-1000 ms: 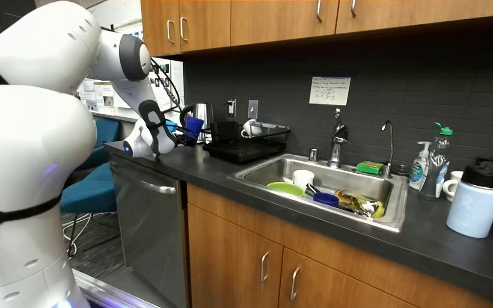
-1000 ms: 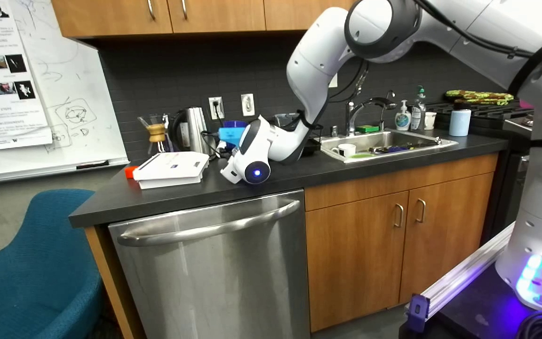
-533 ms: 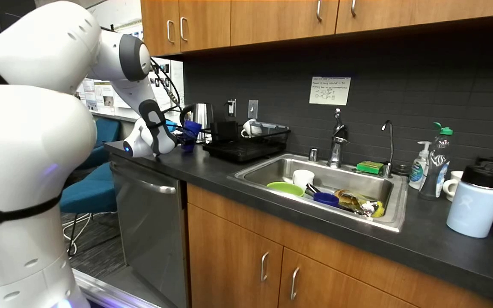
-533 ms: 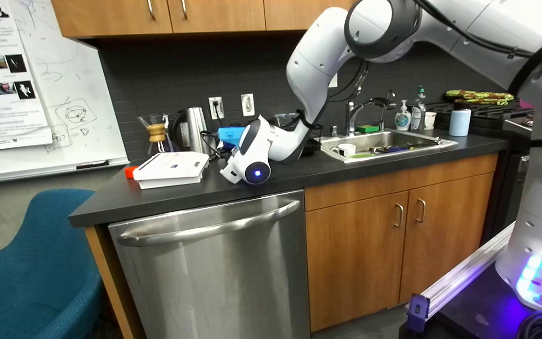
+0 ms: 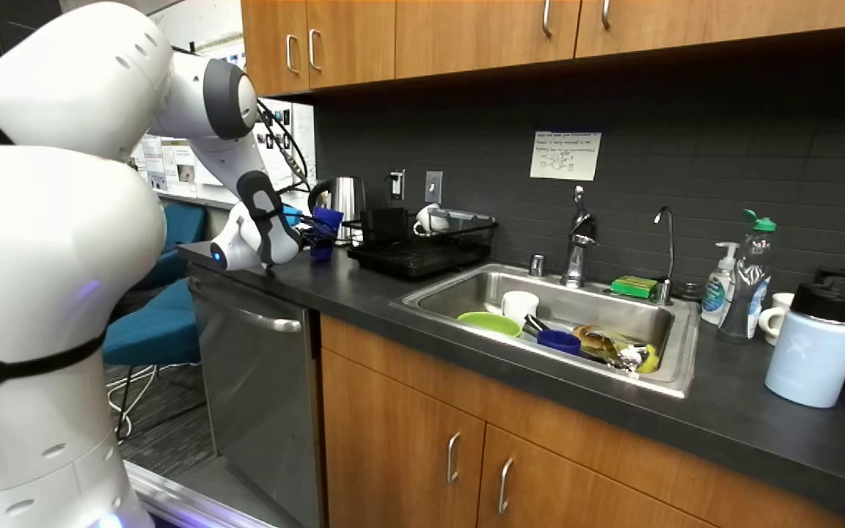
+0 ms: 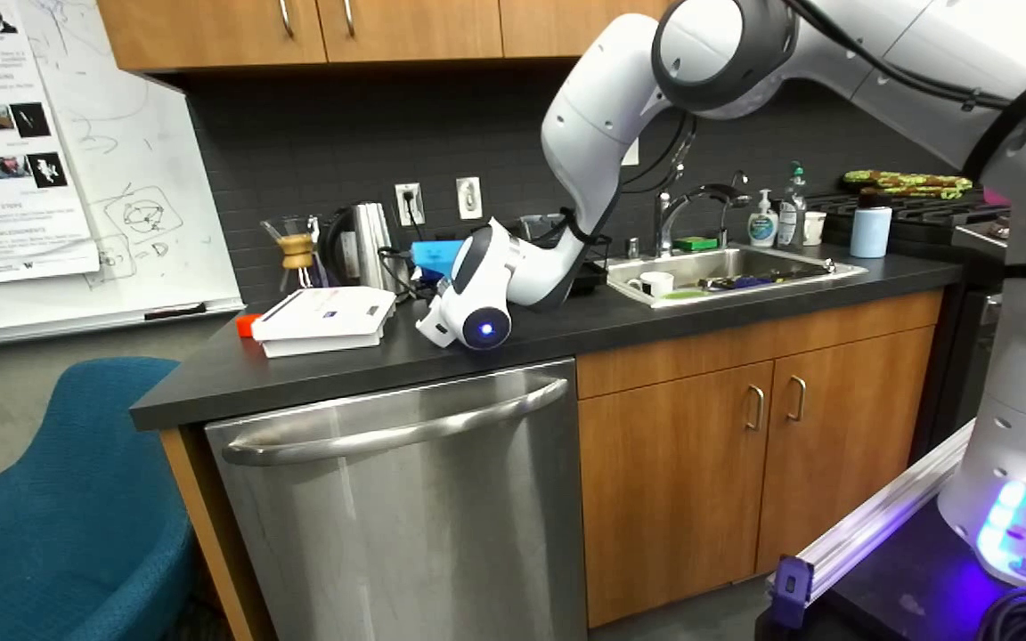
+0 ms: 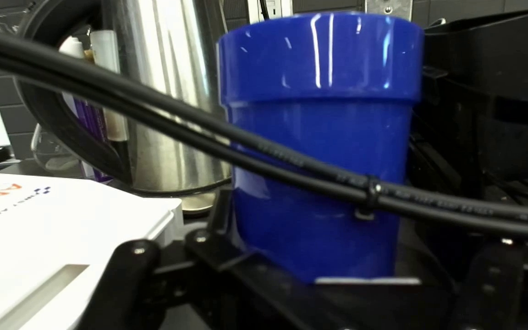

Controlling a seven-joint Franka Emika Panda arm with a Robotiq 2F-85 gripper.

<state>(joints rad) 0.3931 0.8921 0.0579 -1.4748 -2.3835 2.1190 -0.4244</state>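
The blue cup sits lower and straighter than a second ago. The gripper, black and angularly jointed, reaches about its lower part; whether it clamps the cup or has let go, I cannot tell. Smooth black cables slant across in front. Around are a brushed-steel kettle, a boxy white case and a black dish rack on the dark tabletop. The cup is glossy, tapering beneath a broad raised band at its rim, and near-upright between kettle and rack.
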